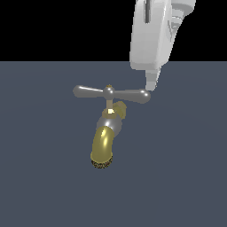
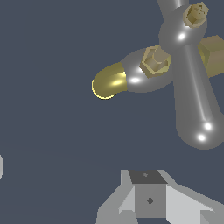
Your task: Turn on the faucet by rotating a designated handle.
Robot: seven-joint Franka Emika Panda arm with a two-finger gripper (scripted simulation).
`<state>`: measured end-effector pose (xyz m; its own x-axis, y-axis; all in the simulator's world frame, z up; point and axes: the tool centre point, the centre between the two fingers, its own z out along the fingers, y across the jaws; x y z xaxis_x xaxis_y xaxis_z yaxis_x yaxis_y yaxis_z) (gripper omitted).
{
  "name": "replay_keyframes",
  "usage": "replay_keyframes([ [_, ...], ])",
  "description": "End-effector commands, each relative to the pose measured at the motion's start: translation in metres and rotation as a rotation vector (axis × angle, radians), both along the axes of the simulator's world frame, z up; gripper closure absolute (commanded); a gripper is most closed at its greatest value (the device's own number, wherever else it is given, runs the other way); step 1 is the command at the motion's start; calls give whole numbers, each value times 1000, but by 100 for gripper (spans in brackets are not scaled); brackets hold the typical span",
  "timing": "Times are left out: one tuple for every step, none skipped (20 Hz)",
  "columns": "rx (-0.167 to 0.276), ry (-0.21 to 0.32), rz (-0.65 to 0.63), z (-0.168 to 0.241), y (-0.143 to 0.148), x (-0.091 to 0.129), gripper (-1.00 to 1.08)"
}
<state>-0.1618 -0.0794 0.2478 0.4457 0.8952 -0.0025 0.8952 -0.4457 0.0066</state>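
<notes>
The faucet [image 1: 106, 128] stands in the middle of the exterior view, with a curved brass-gold spout [image 1: 103, 146], a silver collar and a dark ribbed mouth. The handle [image 1: 111, 93] is a silver cross-bar on top with two bulb-ended arms and a brass-tipped hub. My white gripper [image 1: 150, 84] hangs from above at the exterior view's right, its tip just above and behind the handle's right bulb [image 1: 142, 95]. In the wrist view the handle arm [image 2: 192, 96] and spout [image 2: 109, 83] show beyond my gripper [image 2: 148, 179]. The fingers look closed together, with nothing between them.
The faucet stands on a flat dark grey-blue floor [image 1: 44, 177]. A black background lies behind it. A small grey shape [image 2: 1, 166] shows at the edge of the wrist view; I cannot tell what it is.
</notes>
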Motion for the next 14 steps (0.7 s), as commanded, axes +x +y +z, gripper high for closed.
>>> replay_keyframes([
  [-1,1,58,-12,0,6,108],
  [0,1,78,-16,0,8,108],
  [0,2,97,-20,0,10,108],
  [0,2,115,-24,1,12,108],
  [0,2,131,-28,1,14,108],
  [0,3,146,-31,1,16,108],
  [0,3,160,-34,1,17,108],
  [1,3,173,-36,2,19,108],
  [1,4,184,-39,2,20,108],
  [1,4,194,-41,2,21,108],
  [2,4,204,-43,3,22,108],
  [2,4,212,-45,3,23,108],
  [2,5,220,-46,3,24,108],
  [3,5,226,-48,4,25,108],
])
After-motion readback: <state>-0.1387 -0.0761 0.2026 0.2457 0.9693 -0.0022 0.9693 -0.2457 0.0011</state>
